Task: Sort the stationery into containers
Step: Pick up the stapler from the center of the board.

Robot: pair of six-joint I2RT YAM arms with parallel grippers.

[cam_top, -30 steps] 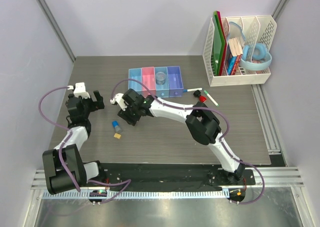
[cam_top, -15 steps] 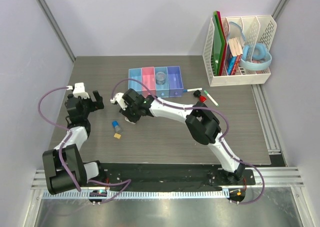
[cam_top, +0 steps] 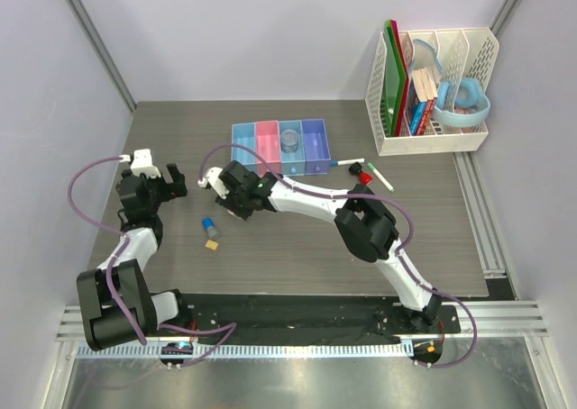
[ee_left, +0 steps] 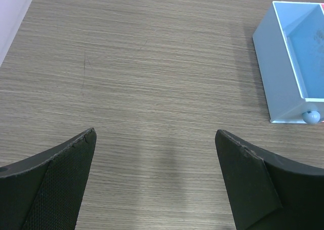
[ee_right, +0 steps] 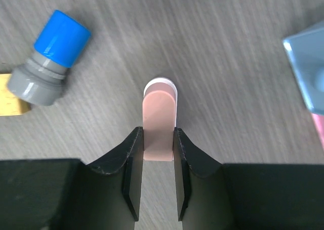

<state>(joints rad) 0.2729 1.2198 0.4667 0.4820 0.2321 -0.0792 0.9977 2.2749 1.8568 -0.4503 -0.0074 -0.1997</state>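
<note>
Your right gripper (ee_right: 158,139) is clamped on the pink eraser (ee_right: 159,123), low over the table (ee_right: 228,47). I can't tell if it's touching. The blue-capped cylinder (ee_right: 50,58) and tiny yellow piece (ee_right: 10,102) lie just to one side. Your left gripper (ee_left: 155,134) hangs wide open near the end light-blue bin (ee_left: 281,73).

A row of four joined bins (cam_top: 280,147) is set at the far middle of the surface (cam_top: 433,238), and a tape roll (cam_top: 290,140) is held in the third bin from the left. A rack (cam_top: 431,80) is placed at the far right. A pen (cam_top: 345,163) is laid just right of the bins, with a second pen (cam_top: 379,177) further right. Near and left of the bins, an eraser (ee_right: 159,123) is gripped by the right end effector (ee_right: 159,139). A capped cylinder (cam_top: 210,226) is found nearer and left of it, with a small block (cam_top: 213,244) just beside its near end. The left end effector (cam_top: 171,182) is held apart, well left of the bins.
</note>
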